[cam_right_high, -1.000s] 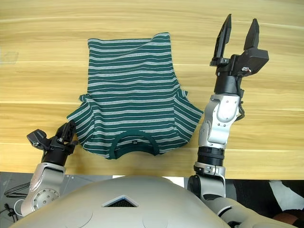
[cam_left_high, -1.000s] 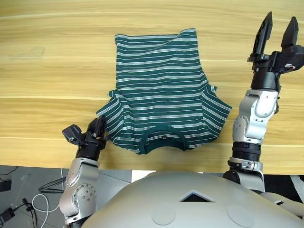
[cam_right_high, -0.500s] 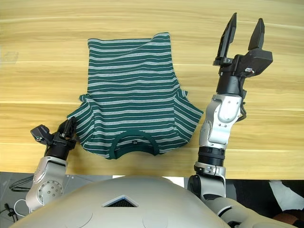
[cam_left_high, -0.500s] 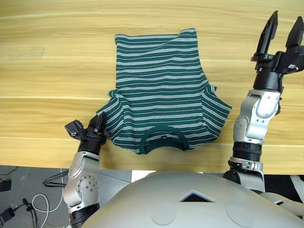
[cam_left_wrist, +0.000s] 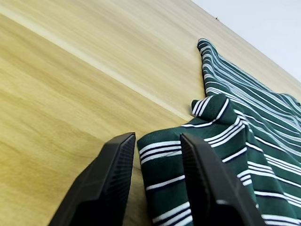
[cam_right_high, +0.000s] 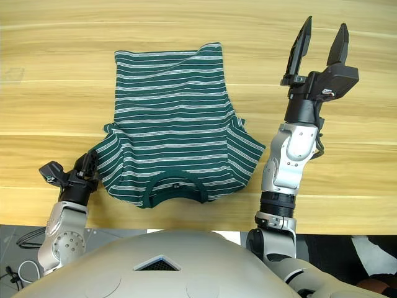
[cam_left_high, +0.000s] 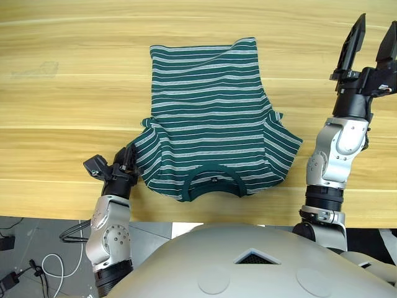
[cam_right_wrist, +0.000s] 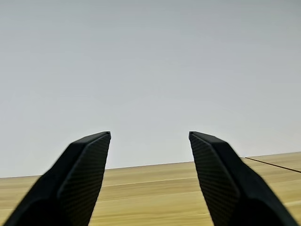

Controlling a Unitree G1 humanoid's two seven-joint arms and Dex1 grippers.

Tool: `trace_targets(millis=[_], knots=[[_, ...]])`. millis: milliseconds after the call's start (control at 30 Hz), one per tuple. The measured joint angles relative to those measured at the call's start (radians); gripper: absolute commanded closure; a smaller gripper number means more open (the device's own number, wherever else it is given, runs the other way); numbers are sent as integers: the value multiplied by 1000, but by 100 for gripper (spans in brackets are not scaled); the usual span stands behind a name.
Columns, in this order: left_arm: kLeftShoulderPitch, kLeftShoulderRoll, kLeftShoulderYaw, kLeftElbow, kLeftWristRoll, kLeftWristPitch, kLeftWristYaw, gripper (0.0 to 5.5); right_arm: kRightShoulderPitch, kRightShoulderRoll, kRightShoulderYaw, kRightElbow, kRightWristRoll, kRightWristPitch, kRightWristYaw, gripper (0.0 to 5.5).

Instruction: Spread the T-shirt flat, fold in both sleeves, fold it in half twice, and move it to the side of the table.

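Green-and-white striped T-shirt (cam_left_high: 211, 118) is shown lying on the pale wooden worktop (cam_left_high: 74, 93), near the edge closest to the robot. The collar (cam_left_high: 214, 181) is turned toward the robot and the hem toward the far side. The body is laid out mostly flat, with a shallow diagonal crease near the far right corner of the hem. Both short sleeves are spread outward: the left sleeve (cam_left_high: 144, 152) is slightly bunched where it meets the body, and the right sleeve (cam_left_high: 282, 146) is laid out more smoothly.

The left gripper (cam_left_high: 128, 158) is placed low over the worktop at the outer corner of the left sleeve. In the left wrist view its two black fingers (cam_left_wrist: 115, 169) are seen narrowly parted, with the striped corner of the sleeve lying between them; whether the fabric is pinched cannot be told.

The right gripper (cam_right_high: 324, 28) is held raised over bare worktop, well apart from the T-shirt on its right side and pointing away from the robot. Its fingers (cam_right_wrist: 80, 179) are spread wide and nothing is held between them; in the right wrist view a light wall and a strip of worktop are seen past the tips.
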Motion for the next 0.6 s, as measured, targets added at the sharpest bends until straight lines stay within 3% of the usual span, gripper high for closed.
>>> trace_targets(millis=[267,600], knots=[[-3,0,-5,11,12,-10,-17,381,4,0,3,0,-4,0,0,240],[-25,5,-3,30,25,-8,-19,548,14,0,4,0,-6,-1,-2,240]])
